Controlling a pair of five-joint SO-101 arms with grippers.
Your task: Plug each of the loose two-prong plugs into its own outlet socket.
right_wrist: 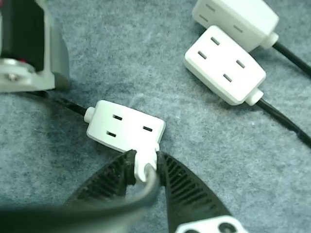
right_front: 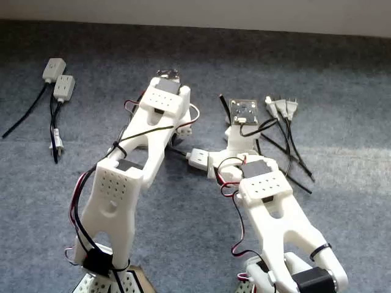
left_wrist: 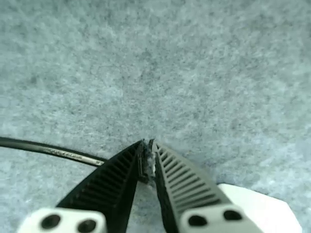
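White plug (right_wrist: 146, 158) is clamped in the right gripper (right_wrist: 144, 170) and butted against the edge of the socket block (right_wrist: 125, 127), centre-left in the right wrist view. Can't tell if the prongs are seated. The left gripper (left_wrist: 148, 156) has its fingers together, nothing clearly held, beside a black cable (left_wrist: 48, 150). Risk: nothing visibly pins the block, so a push likely slides it on the carpet (left_wrist: 194, 73). Loose plugs (right_front: 281, 107) lie unplugged, upper right of the high view.

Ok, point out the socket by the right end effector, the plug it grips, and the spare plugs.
Socket (right_wrist: 125, 127): right wrist view, slotted face.
Gripped plug (right_wrist: 145, 164): right wrist view, white body.
Spare plugs (right_front: 281, 108): high view, middle plug's body.
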